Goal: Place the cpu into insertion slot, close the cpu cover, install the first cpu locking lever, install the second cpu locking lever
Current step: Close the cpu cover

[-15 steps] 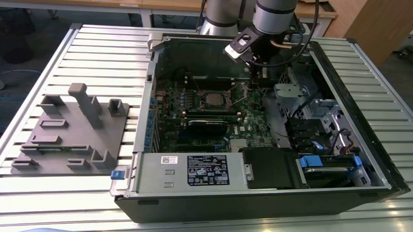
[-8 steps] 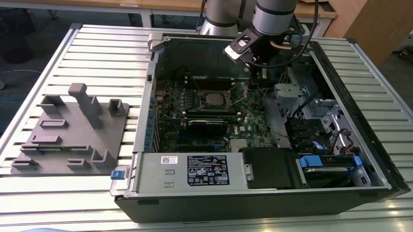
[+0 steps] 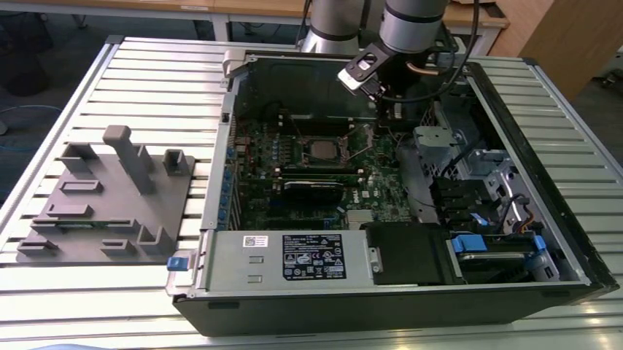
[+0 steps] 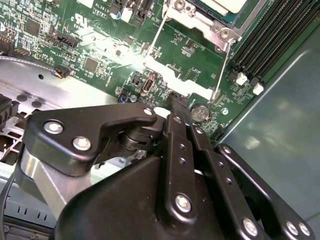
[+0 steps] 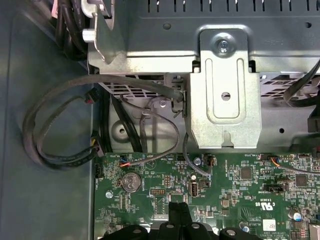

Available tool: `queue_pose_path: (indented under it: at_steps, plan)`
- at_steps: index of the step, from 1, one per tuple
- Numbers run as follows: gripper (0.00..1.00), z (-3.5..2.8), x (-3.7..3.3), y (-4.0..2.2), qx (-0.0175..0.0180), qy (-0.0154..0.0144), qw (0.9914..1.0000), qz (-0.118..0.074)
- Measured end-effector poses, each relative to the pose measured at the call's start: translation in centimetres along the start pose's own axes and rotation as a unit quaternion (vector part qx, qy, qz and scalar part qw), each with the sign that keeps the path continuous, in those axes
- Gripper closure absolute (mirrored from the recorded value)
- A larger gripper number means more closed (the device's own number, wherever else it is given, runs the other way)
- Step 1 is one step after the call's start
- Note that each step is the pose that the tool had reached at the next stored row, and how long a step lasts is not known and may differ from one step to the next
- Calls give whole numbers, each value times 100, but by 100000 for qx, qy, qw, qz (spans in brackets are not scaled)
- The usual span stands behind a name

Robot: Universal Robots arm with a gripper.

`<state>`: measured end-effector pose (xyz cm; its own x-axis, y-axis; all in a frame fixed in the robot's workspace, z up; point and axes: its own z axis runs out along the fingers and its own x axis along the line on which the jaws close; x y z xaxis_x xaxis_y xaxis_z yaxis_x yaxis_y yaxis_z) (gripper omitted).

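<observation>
The cpu (image 3: 319, 151) lies flat in the insertion slot (image 3: 322, 138) on the green board inside the open computer case. Its silver-grey top (image 4: 222, 4) appears in the second wrist view, ringed by the slot's metal rim (image 4: 220, 32). The cpu cover (image 3: 365, 137) is open, tilted up beside the slot on the exterior view's right; board shows through its window (image 4: 170, 75). Two thin wire levers (image 4: 156, 37) (image 4: 222, 65) stand raised along its sides. My gripper (image 3: 387, 117) is shut with nothing visible between its fingers, its tips (image 4: 176, 102) (image 5: 177, 206) just beyond the cover's free edge.
A coin battery (image 5: 131, 182) sits near the fingertips. Black cables (image 5: 50, 135) loop beside a metal bracket (image 5: 225, 95). Memory sticks (image 3: 311, 171) lie below the slot. A labelled power supply (image 3: 306, 259), a drive cage (image 3: 486, 182) and a grey fixture plate (image 3: 107, 197) surround the work area.
</observation>
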<state>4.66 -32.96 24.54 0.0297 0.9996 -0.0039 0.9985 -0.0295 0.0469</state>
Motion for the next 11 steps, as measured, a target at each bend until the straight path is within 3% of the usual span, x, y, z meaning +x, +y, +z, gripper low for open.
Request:
queue_pose_path:
  at_steps: [5, 11]
  plan:
    - [90, -3, -6, -46, 2, -5, 100000, 1]
    - [90, -7, -14, -145, -76, 14, 100000, 0]
